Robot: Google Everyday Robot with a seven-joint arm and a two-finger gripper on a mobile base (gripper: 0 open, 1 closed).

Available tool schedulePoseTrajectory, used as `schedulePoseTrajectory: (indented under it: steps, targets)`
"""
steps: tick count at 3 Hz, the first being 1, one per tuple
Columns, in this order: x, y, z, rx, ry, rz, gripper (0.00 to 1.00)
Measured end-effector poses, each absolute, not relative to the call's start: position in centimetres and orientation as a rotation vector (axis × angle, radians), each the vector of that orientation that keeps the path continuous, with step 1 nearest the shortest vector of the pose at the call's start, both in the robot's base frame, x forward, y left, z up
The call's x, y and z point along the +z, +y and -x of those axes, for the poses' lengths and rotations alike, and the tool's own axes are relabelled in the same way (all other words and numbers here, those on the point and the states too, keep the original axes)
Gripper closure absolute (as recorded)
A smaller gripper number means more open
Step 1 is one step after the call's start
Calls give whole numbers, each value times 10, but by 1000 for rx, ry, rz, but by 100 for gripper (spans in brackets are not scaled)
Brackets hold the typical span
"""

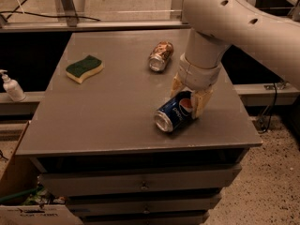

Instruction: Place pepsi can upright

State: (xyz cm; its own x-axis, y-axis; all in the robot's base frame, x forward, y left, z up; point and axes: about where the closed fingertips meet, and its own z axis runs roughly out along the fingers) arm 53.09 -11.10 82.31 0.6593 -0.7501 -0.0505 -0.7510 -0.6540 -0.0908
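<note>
Tilted pepsi can between pincer's fingers

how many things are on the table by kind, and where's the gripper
cans: 2 (pepsi can, brown-gold can)
sponges: 1 (green-and-yellow sponge)
total: 3
gripper: at the pepsi can's far end, fingers closing on either side of it
</note>
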Motion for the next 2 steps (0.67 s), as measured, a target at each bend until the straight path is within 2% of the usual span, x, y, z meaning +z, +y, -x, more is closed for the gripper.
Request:
schedulePoseTrajectory:
  steps: [2]
  targets:
    - [844, -98, -532, 47, 1283, 2745, 94]
